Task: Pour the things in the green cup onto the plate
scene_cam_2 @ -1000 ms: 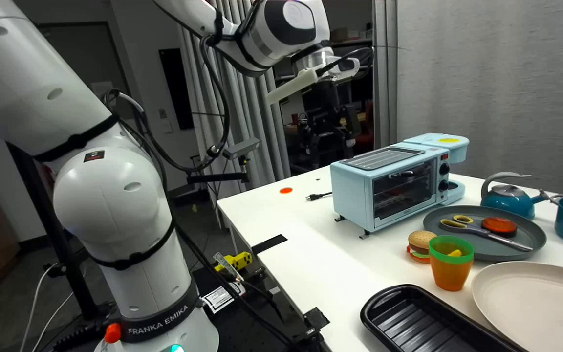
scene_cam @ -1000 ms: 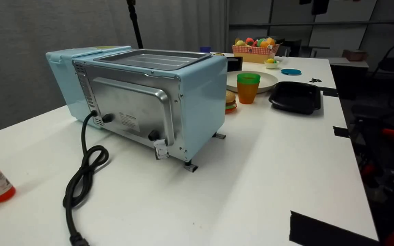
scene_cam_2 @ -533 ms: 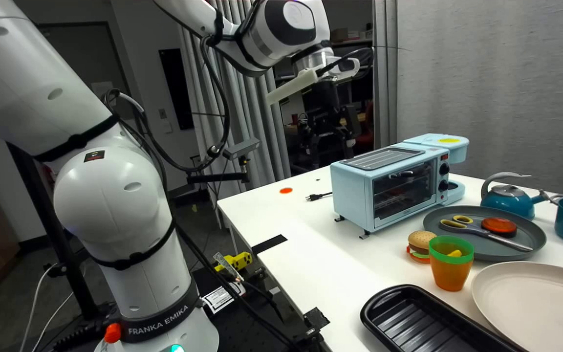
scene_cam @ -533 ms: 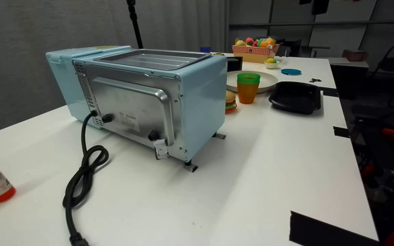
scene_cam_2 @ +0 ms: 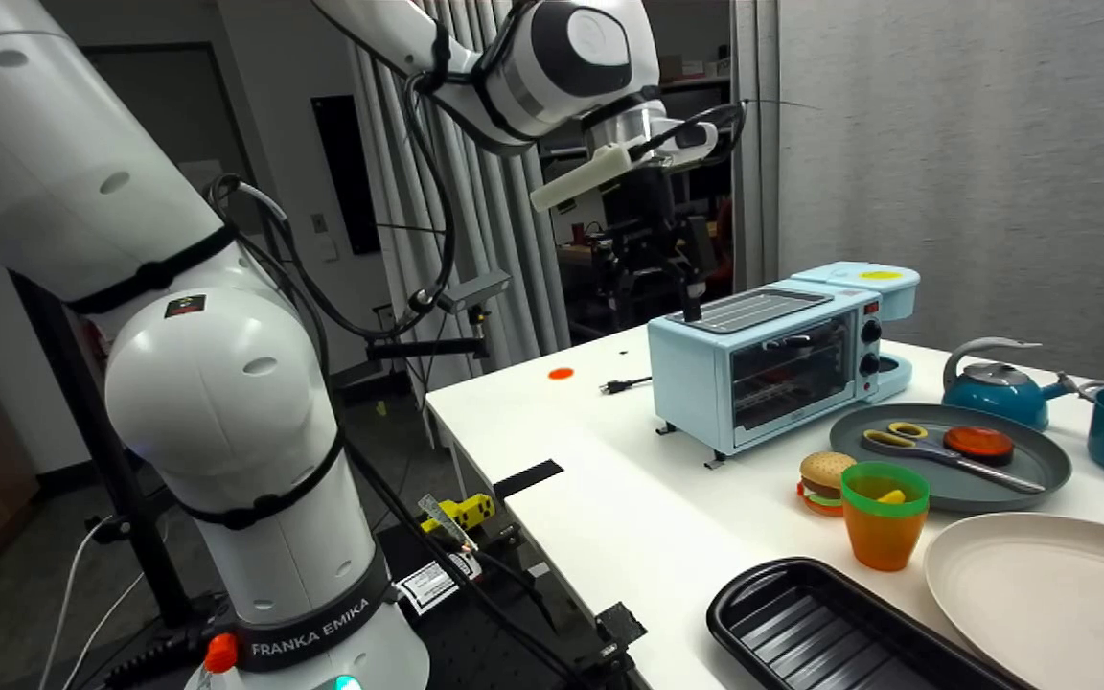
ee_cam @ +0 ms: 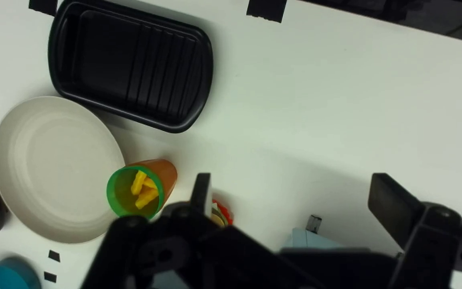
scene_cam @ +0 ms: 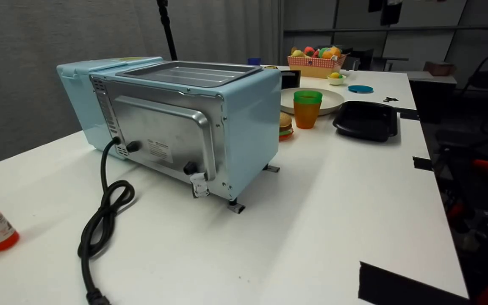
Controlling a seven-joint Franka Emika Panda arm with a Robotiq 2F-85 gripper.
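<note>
Two readable words: FRANKA EMIKA, on the black base band (scene_cam_2: 312, 628) of the white arm (scene_cam_2: 226, 412). Toaster oven (scene_cam: 250, 135) has a back label (scene_cam: 159, 151) too tiny to make out. In an exterior view it's a white bench (scene_cam_2: 600, 537) with black tape (scene_cam_2: 527, 478), gray curtain (scene_cam_2: 974, 153) on the far side, and the green-rimmed orange cup (scene_cam_2: 883, 539) upright, yellow pieces (scene_cam_2: 892, 497) inside, just left of the round cream plate (scene_cam_2: 1069, 604). Gripper (ee_cam: 293, 194) hangs above the bench, jaws wide apart.

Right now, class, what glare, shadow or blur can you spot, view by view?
In an exterior view, highlights streak the toaster oven and soft shadow lies beside it; in an exterior view, the gripper half merges with the dark behind it; in the wrist view, its fingers look dark and slightly blurred, the green cup crisper.
</note>
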